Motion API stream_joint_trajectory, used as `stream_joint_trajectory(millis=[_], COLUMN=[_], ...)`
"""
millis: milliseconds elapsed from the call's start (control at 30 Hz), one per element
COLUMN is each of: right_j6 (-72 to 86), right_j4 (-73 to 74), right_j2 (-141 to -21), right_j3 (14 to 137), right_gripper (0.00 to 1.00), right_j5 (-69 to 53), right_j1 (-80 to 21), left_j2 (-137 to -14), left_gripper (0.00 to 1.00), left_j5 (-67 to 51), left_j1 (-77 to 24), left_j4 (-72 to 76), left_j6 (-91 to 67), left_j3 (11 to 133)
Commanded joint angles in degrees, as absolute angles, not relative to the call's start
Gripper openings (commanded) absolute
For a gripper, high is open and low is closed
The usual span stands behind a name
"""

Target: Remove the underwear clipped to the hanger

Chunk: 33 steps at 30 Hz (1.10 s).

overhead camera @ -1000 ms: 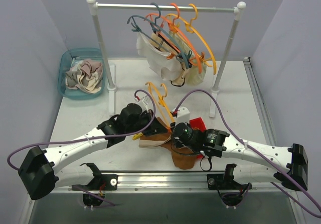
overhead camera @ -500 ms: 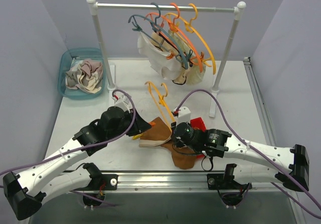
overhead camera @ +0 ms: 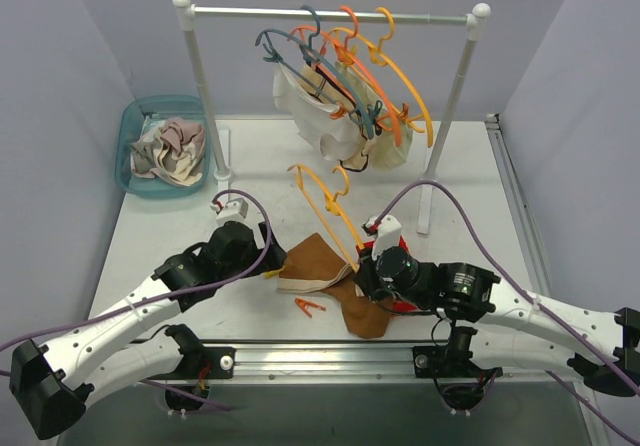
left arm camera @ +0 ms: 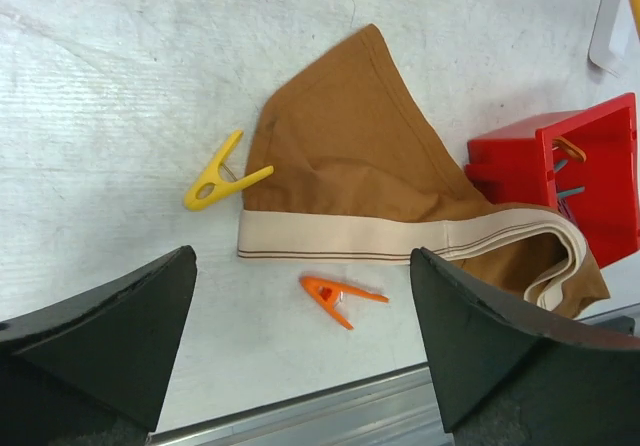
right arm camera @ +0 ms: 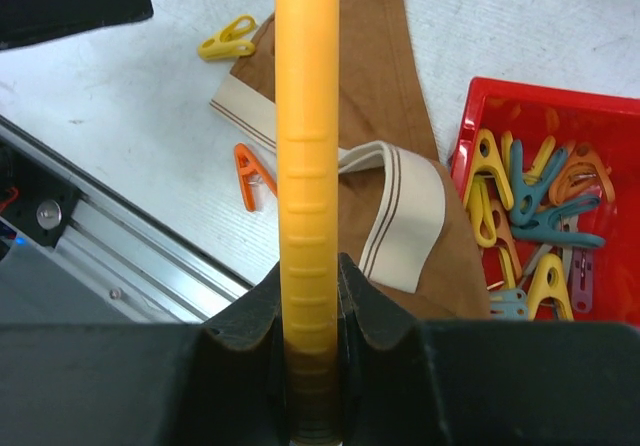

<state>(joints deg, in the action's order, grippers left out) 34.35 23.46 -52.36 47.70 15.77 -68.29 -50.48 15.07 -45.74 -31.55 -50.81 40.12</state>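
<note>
A brown underwear [left arm camera: 350,166] with a cream waistband lies flat on the table, also in the top view [overhead camera: 318,263]. My left gripper [left arm camera: 300,341] hovers over its near edge, open and holding nothing; in the top view it [overhead camera: 276,264] is just left of the cloth. An orange clothespin [left arm camera: 340,294] lies loose between its fingers, and a yellow clothespin [left arm camera: 222,173] lies by the cloth's left corner. My right gripper [right arm camera: 308,306] is shut on a yellow-orange hanger [right arm camera: 305,146], which slants up over the underwear [right arm camera: 375,86]. More pale underwear [overhead camera: 335,126] hangs on the rack's hangers.
A red tray [right arm camera: 470,116] of coloured clothespins sits right of the brown cloth. A white rack [overhead camera: 330,13] with several hangers stands at the back. A teal basket [overhead camera: 130,126] holding removed underwear sits at the back left. A metal rail [overhead camera: 320,348] runs along the near edge.
My left gripper has opened and drawn back to the left. An orange clothespin now lies on the table. The right arm has shifted right with the hanger.
</note>
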Motion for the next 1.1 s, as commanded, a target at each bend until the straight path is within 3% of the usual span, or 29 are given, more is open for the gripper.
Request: stream_joint_trajectory(millis=[0,300,800,1067], right_j6=[32.0,22.5,11.9,18.1], right_j4=[26.9,29.6,27.2,41.4], right_j2=[-49.5,-37.9,-21.7,-27.2], right_j3=[47.5,53.9,60.6,67.9], right_gripper=[0.0,0.0,0.0,0.0], right_j5=[14.1,7.9,44.3,54.2], right_j1=[-68.2,-68.2,-68.1,-68.3], left_j2=[-50.1,-42.2,-39.9,-43.1], left_gripper=[0.97,0.94,0.94,0.94], left_j5=[18.1,22.1,21.6,19.7], left_j1=[-45.4,-45.3,-44.9,-45.0], left_j4=[-31.4,-36.0,-36.8,-34.0], left_j6=[-49.7,-49.7,-48.9,-48.0], left_j3=[42.9,45.2,44.9,45.7])
